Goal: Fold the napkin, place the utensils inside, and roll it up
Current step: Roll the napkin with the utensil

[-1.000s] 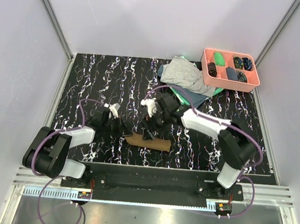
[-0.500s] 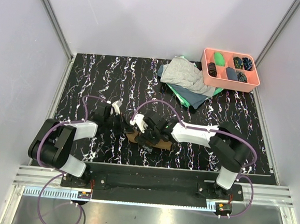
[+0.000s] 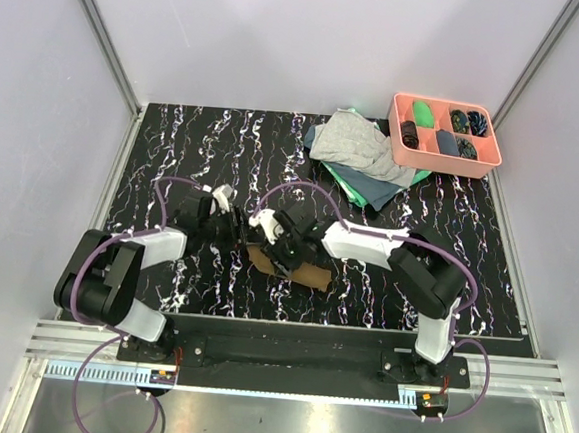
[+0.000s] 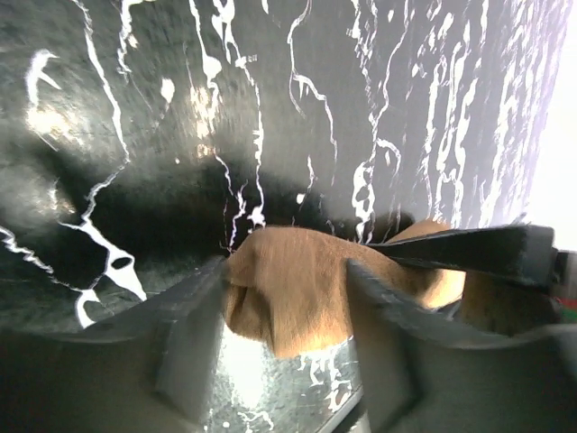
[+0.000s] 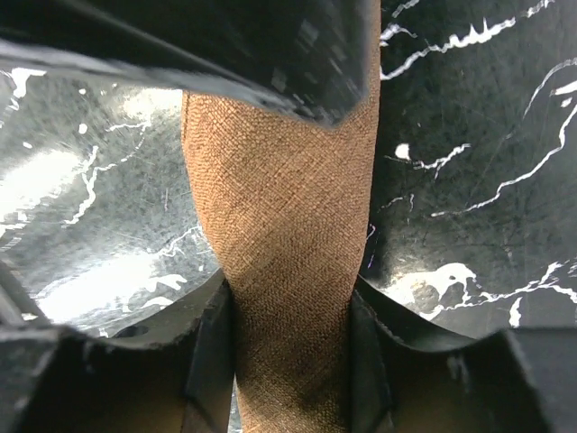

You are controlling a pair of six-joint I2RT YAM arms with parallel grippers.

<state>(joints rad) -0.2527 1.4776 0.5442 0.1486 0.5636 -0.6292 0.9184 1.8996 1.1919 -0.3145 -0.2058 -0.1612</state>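
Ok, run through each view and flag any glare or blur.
Top external: even light, sharp, napkin small. Left wrist: glare on the table near the bottom, right edge washed out. Right wrist: napkin weave crisp, dark shape on top blurred.

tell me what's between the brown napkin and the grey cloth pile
In the top view, only the right arm and its purple cable, over bare tabletop, lie between napkin and cloth pile.

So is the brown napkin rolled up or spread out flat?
Rolled up. The napkin lies as a narrow brown roll on the table, with the right gripper closed around it.
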